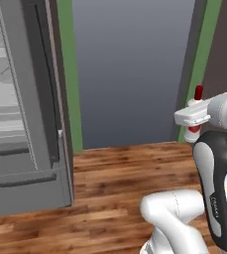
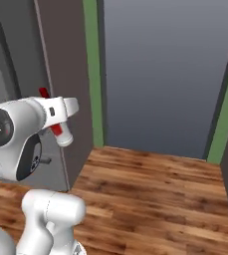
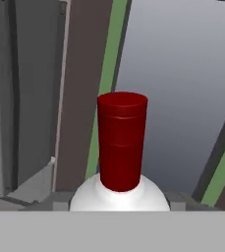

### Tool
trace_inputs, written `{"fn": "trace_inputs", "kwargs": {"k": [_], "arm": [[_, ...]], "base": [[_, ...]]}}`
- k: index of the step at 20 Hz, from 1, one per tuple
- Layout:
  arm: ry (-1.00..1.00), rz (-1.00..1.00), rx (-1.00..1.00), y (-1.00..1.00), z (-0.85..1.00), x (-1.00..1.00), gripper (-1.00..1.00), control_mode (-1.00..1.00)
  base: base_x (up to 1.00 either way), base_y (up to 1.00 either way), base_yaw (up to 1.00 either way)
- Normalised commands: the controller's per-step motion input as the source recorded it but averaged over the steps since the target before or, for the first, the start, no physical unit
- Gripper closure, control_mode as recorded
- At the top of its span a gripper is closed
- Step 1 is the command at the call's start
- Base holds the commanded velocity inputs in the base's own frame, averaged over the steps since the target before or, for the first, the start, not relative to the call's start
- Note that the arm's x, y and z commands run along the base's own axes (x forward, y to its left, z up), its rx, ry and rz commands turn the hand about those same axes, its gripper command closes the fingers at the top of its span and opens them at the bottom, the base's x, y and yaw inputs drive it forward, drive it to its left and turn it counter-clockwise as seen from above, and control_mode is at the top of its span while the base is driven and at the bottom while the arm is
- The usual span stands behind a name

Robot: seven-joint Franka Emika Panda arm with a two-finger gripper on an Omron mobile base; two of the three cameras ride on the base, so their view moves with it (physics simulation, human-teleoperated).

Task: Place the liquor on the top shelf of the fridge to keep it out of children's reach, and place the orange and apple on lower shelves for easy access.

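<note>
My gripper [image 1: 192, 118] is shut on the liquor [image 1: 198, 93], a slim clear-white bottle with a red cap and red label band, held in the air well above the floor. From the right base camera the liquor [image 2: 57, 130] sticks out of the gripper [image 2: 55, 113] at a tilt. The hand view looks along the liquor [image 3: 122, 140], its red cap in the centre. The fridge [image 1: 40, 163] stands open at the left, with pale shelves [image 1: 1, 126] inside; I cannot tell which is the top shelf. The bottle is far right of the fridge. The orange and apple are out of view.
A wooden floor [image 1: 120, 173] stretches between the fridge and my base. Straight ahead is a blue-grey wall [image 1: 130, 69] framed by green strips [image 1: 68, 74]. A dark brown panel [image 2: 63, 64] rises beside the fridge.
</note>
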Motion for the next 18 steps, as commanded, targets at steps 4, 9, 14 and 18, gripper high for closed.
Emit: {"fn": "trace_inputs", "kwargs": {"k": [4, 9, 14, 18], "arm": [[0.0, 0.0, 0.0, 0.0, 0.0, 0.0, 1.0, 1.0], [0.0, 0.0, 0.0, 0.0, 0.0, 0.0, 1.0, 1.0], [0.0, 0.0, 0.0, 0.0, 0.0, 0.0, 1.0, 1.0], [0.0, 0.0, 0.0, 0.0, 0.0, 0.0, 1.0, 1.0]], "base": [[-0.61, 0.45, 0.4], [-0.11, 0.53, 0.22], [0.15, 0.69, 0.04], [0.43, 0.91, 0.0]]}}
